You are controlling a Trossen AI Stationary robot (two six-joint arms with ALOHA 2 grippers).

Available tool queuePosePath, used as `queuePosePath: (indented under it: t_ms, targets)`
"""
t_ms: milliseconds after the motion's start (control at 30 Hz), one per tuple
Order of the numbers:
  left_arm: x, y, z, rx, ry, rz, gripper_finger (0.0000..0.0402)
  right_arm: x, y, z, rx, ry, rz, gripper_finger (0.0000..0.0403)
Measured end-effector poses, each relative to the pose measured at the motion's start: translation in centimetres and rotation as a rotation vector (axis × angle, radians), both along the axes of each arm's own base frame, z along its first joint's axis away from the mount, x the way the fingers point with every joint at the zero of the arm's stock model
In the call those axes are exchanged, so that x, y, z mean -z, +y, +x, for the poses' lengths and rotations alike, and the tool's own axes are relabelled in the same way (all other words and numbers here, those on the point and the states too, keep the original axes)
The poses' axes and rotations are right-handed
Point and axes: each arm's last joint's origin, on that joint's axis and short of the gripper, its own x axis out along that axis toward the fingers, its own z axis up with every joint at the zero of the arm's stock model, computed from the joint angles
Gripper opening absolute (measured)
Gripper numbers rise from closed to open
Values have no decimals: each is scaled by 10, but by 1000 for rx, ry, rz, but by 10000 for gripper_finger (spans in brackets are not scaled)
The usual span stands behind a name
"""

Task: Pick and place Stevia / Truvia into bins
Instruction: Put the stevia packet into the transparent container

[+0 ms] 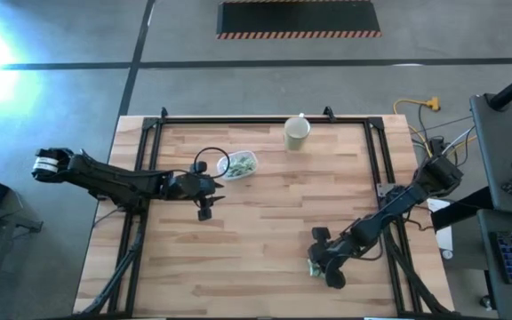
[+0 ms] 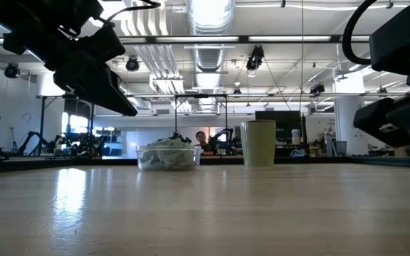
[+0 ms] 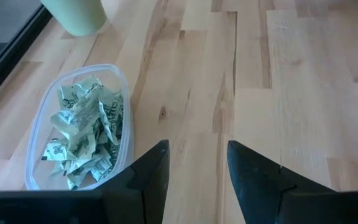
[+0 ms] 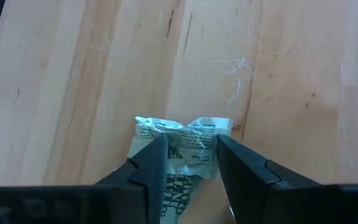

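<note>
A clear plastic tub [image 1: 238, 164] holding several crumpled green-and-white sachets [image 3: 82, 134] stands on the table's far half, left of the middle. It also shows in the low view [image 2: 168, 156]. My left gripper [image 1: 204, 212] hovers open and empty just near of the tub, above the table [image 3: 194, 168]. My right gripper [image 1: 323, 267] is low over the table near its near right edge. Its open fingers stand on either side of a couple of crumpled sachets [image 4: 185, 140] that lie flat on the wood. My right gripper's fingers [image 4: 154, 165] come slanting down at the crumpled sachets' near part [image 4: 182, 177], which reaches in between them. I cannot tell whether they touch the paper. The sachets lie on the table.
A beige cup [image 1: 297, 133] stands at the table's far edge, right of the tub, and shows in the low view [image 2: 258, 142]. Bare wood lies between the two grippers. A black frame rail [image 1: 265, 121] runs around the tabletop.
</note>
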Motion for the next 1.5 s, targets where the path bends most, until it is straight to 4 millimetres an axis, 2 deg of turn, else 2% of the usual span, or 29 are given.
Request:
queuePosePath:
  t_ms: [133,400,500,733,900,1000,1167,1367,1500]
  targets:
    - [0,0,0,1,0,-1,146,-1,0,0,-10,-5,-6,113]
    - [0,0,0,1,0,-1,146,-1,0,0,-60,-23,-31,37]
    - [0,0,0,1,0,-1,146,-3,0,2,-90,-38,-45,22]
    - [0,0,0,1,0,0,146,-28,8,17,-219,-184,-107,26]
    - [0,0,0,0,-1,0,146,-48,11,29,-247,-302,-182,27]
    - [0,0,0,0,-1,0,146,-52,9,33,-251,-316,-197,27]
    - [0,0,0,0,-1,0,146,-43,1,30,-184,-248,-216,27]
    - [0,0,0,0,-1,0,146,-28,-18,25,15,-230,-353,27]
    - [0,0,0,0,-1,0,146,-22,-30,26,132,-214,-360,27]
